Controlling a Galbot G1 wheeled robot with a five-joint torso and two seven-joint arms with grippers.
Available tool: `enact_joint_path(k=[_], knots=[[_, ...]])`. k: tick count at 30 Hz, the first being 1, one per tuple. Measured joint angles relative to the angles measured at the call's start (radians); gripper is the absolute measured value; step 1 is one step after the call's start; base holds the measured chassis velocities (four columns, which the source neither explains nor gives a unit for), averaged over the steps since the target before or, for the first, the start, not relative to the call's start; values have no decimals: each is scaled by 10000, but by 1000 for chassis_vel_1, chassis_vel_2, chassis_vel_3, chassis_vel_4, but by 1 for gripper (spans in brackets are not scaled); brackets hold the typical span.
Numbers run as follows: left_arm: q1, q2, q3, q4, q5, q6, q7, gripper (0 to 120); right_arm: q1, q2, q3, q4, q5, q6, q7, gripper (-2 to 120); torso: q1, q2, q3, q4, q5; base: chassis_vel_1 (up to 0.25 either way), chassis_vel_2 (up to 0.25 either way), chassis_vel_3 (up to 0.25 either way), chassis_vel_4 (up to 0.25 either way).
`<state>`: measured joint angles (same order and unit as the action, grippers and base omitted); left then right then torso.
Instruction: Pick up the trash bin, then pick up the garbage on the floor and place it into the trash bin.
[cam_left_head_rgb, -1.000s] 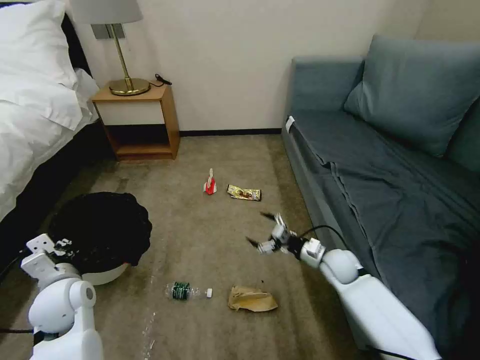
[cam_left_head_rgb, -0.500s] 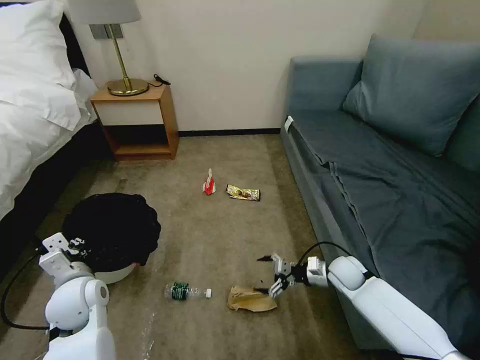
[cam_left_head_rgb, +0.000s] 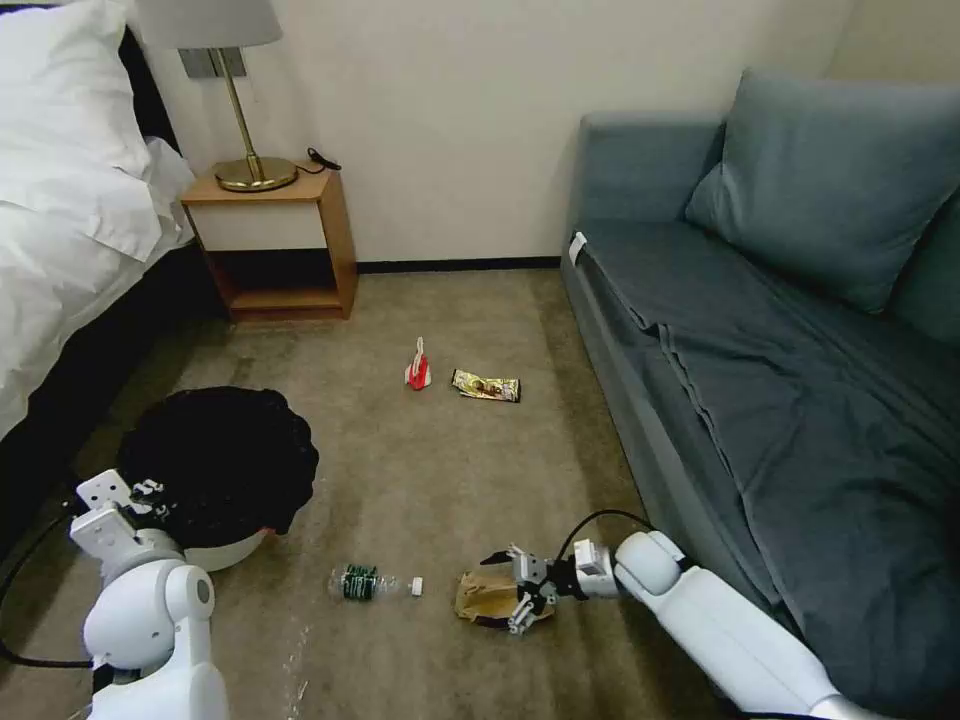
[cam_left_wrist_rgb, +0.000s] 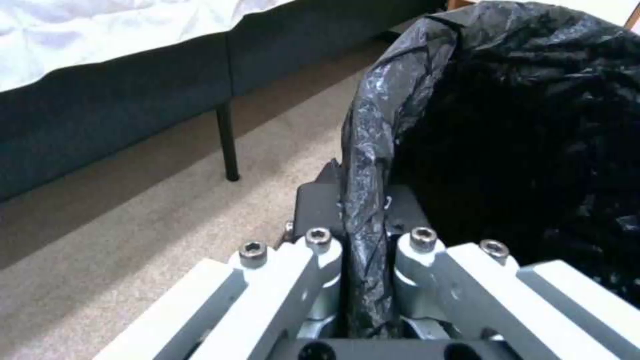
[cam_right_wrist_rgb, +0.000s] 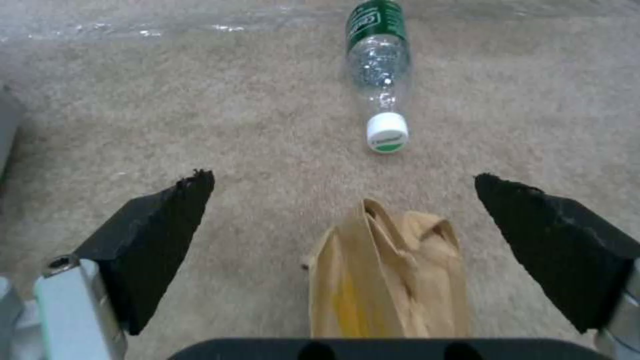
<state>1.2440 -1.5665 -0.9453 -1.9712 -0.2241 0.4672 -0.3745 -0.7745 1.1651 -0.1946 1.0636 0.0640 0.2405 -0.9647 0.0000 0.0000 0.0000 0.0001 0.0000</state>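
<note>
The trash bin (cam_left_head_rgb: 215, 470), white with a black bag liner, is at the left, and my left gripper (cam_left_head_rgb: 150, 492) is shut on its lined rim (cam_left_wrist_rgb: 363, 150). My right gripper (cam_left_head_rgb: 503, 593) is low over the carpet and open. Its black fingertips (cam_right_wrist_rgb: 167, 220) straddle the near end of the brown paper bag (cam_right_wrist_rgb: 390, 280), which lies flat (cam_left_head_rgb: 480, 598). Just beyond the bag lies the clear bottle (cam_right_wrist_rgb: 379, 55) with green label and white cap (cam_left_head_rgb: 375, 583). Farther off on the carpet are a gold snack wrapper (cam_left_head_rgb: 487, 385) and a red-and-white packet (cam_left_head_rgb: 419, 368).
A blue sofa (cam_left_head_rgb: 780, 380) runs along the right side, close to my right arm. A bed (cam_left_head_rgb: 70, 220) borders the left, its dark base next to the bin. A wooden nightstand (cam_left_head_rgb: 275, 240) with a lamp stands at the back wall. Open carpet lies between.
My right gripper has dropped from mid-carpet height down and toward me, and its open fingers now flank the paper bag. The left arm and bin shifted only slightly.
</note>
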Motion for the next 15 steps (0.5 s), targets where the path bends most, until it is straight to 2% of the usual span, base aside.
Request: enact_joint_path(k=[10,12,13,15], knots=[[-288,81,110,312,-7,-2,9,4,77,430,218,-929,-361,432,46,99,0,0,-1,0,-1,0,0,0,0],[-461,110,263,471,26,-6,15,4,-137,454,480,-1072,-415,545,59,87,0,0,0,-1,1,0,0,0,0],[-461,110,263,471,26,-6,15,4,-137,454,480,-1072,-415,545,59,87,0,0,0,-1,1,0,0,0,0],[-590,126,377,589,59,-7,17,4,-318,433,664,-1128,-425,622,58,76,0,0,0,-3,0,0,0,0,0]])
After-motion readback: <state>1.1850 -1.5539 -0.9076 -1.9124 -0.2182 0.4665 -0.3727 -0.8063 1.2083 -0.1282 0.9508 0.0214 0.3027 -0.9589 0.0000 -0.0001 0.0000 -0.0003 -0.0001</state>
